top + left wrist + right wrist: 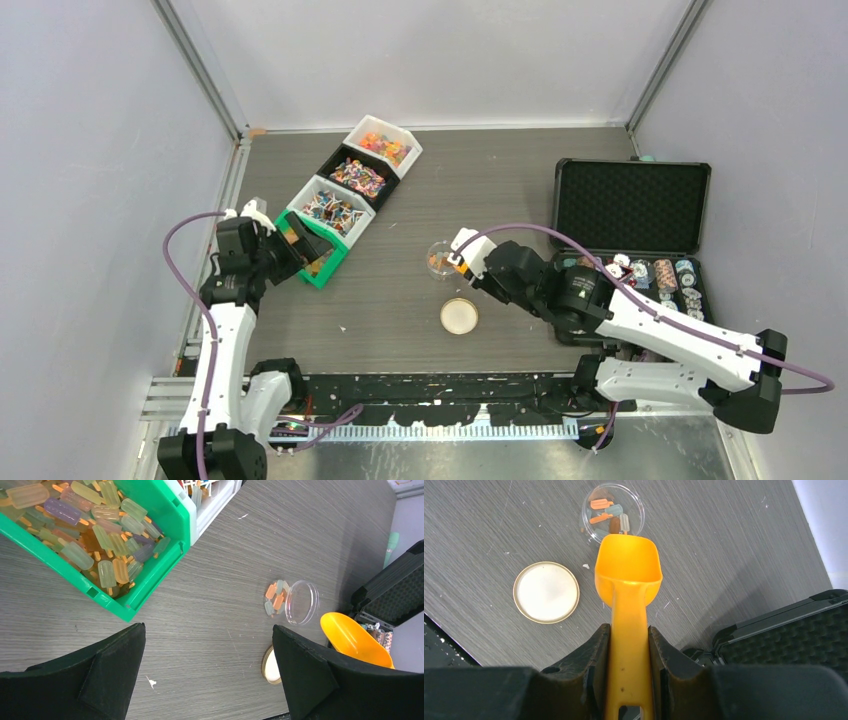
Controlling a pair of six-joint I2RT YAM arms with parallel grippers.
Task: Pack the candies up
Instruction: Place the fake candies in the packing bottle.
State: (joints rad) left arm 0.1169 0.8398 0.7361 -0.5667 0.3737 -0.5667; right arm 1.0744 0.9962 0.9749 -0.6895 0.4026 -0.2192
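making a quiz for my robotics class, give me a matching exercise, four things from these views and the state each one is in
Things
1 orange scoop
2 green bin
3 round lid
4 clear dish

States
A holds only a few candies
B clamped in the right gripper
C heaped full of candies
D lying flat, nothing on it

Pairs: 1-B, 2-C, 3-D, 4-A

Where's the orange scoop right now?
In the right wrist view, the right gripper clamps the orange scoop by its handle, its bowl by the clear dish, the round lid to its left.
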